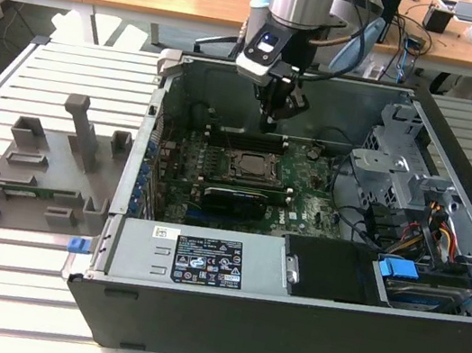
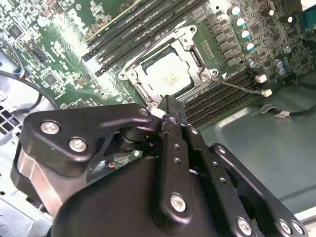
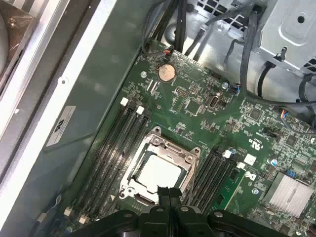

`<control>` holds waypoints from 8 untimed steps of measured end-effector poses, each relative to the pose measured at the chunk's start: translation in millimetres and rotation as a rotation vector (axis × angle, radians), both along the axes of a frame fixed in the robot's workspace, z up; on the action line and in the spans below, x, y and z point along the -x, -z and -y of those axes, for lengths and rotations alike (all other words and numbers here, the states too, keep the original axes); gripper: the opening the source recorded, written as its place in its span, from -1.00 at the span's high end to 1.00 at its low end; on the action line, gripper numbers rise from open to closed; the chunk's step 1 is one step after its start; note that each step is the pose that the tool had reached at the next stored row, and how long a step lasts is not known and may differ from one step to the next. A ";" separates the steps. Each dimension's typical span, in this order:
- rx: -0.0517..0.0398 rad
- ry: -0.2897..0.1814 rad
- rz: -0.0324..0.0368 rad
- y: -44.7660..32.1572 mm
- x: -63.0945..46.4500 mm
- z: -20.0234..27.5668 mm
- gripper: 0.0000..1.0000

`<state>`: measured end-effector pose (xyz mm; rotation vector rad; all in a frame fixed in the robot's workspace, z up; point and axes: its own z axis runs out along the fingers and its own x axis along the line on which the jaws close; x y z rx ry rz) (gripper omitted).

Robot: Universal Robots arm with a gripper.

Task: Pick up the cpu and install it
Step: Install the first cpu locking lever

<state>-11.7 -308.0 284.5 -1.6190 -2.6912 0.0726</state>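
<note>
The cpu (image 1: 252, 166) lies flat in the black socket frame (image 1: 254, 154) on the green motherboard inside the open computer case. Its silver top shows in both wrist views (image 2: 170, 76) (image 3: 158, 173). My gripper (image 1: 275, 121) hangs over the back part of the board, above the socket and apart from the chip. Its black fingers (image 3: 169, 191) are pressed together with nothing between them, and the fingertips (image 2: 167, 104) point down at the socket's near edge.
Dark memory slots (image 3: 118, 143) flank the socket, and a green memory stick (image 3: 229, 190) sits in one. The case wall (image 1: 144, 151) is on the exterior view's left, the drive cage (image 1: 394, 159) and cables on its right, and the power supply (image 1: 194, 261) in front. A grey parts fixture (image 1: 45, 170) stands outside the case.
</note>
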 end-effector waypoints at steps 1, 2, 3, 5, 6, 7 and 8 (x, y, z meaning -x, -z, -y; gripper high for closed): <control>0.0000 -0.009 0.0001 0.0 0.0 0.0 0.79; 0.0001 -0.015 0.0000 0.0 0.0 0.0 0.79; 0.0000 -0.025 0.0001 0.0 0.0 0.0 0.79; 0.0000 -0.035 0.0000 0.0 0.0 0.0 0.79; 0.0000 -0.041 0.0001 0.0 0.0 0.0 0.79; 0.0000 -0.046 0.0001 0.0 0.0 0.0 0.79; 0.0000 -0.051 0.0000 0.0 0.0 0.0 0.79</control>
